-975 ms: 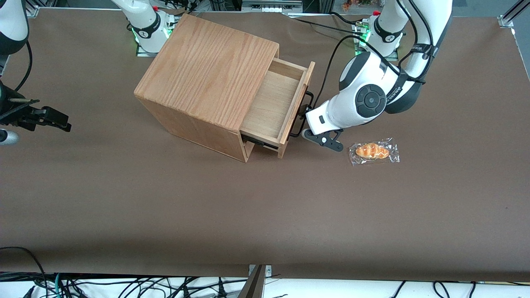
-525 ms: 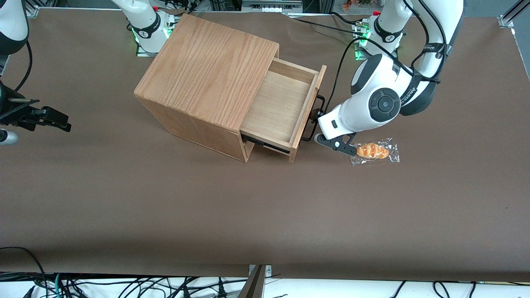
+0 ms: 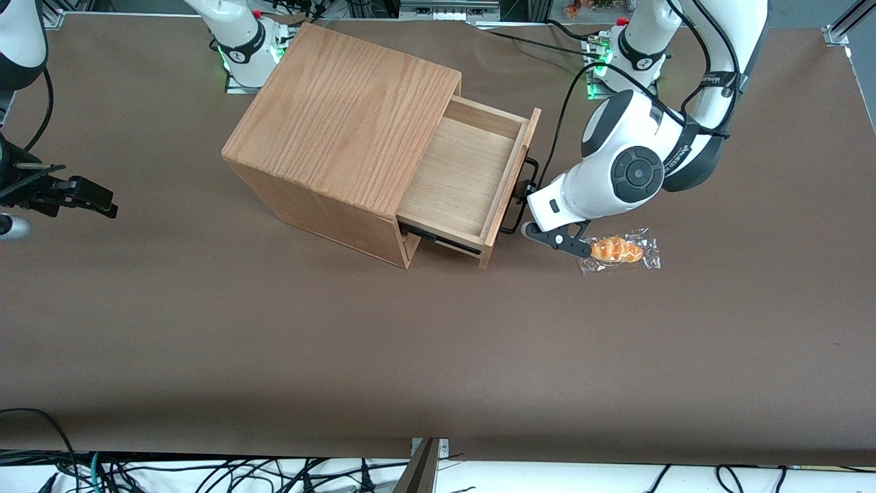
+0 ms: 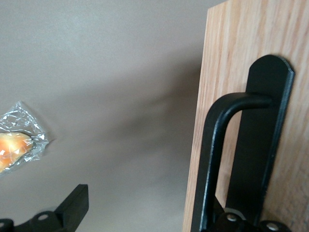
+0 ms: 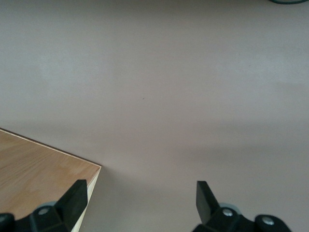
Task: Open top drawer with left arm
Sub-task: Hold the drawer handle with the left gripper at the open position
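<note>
A brown desk fills the frame, cables along its lower edge. My gripper sits at the handle of the top drawer, fingers spread around it. The drawer stands barely farther out than half a second ago, center frame.

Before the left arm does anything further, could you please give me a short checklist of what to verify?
1. top drawer pulled well out of the cabinet: ok.
2. gripper at the handle, open, bar between its fingers: ok.
3. Visible drawer floor holds nothing: ok.
4. Gap between the gripper and the wrapped bread: ok.
5. Cabinet standing square on the table: ok.
</note>
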